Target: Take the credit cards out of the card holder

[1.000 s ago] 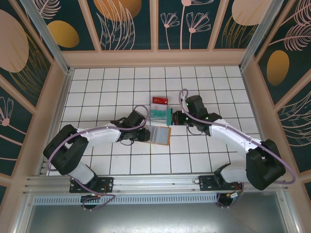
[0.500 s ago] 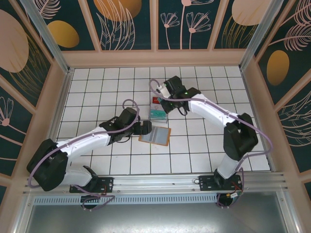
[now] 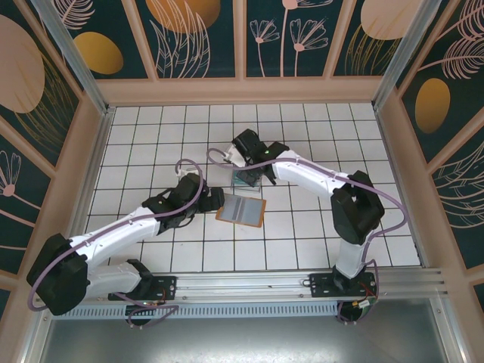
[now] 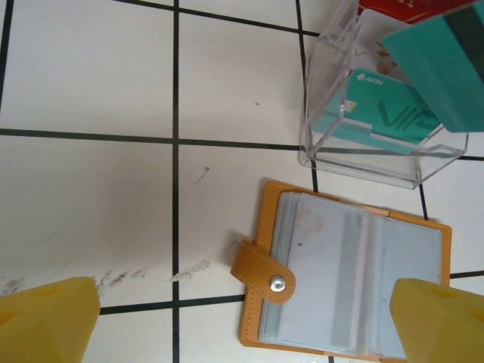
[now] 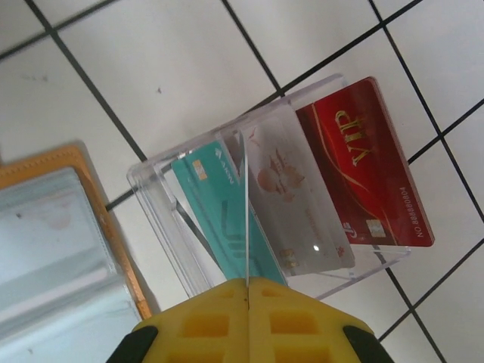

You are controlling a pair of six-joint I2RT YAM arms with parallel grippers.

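Observation:
The card holder [image 3: 242, 209] lies open on the white tiles, orange-bordered with pale blue-grey sleeves [image 4: 355, 276] and a snap strap. My left gripper [image 3: 217, 200] is open just left of it, its yellow fingers [image 4: 45, 321] wide apart and low over the floor, touching nothing. My right gripper [image 3: 251, 176] is shut on a teal credit card [image 4: 439, 68], seen edge-on [image 5: 246, 219] over a clear plastic box [image 5: 159, 227]. Inside the box lie a teal card [image 5: 215, 208] and a white card [image 5: 295, 204]. A red VIP card [image 5: 363, 159] rests at the box's far side.
The clear box [image 3: 247, 178] stands one tile beyond the card holder. Wooden walls ring the tiled floor [image 3: 151, 136], with open tiles left and right of the arms. The metal rail [image 3: 242, 283] runs along the near edge.
My left gripper has opened and drawn back left off the card holder. The right arm has swung left with the teal card, from beside the box to over it.

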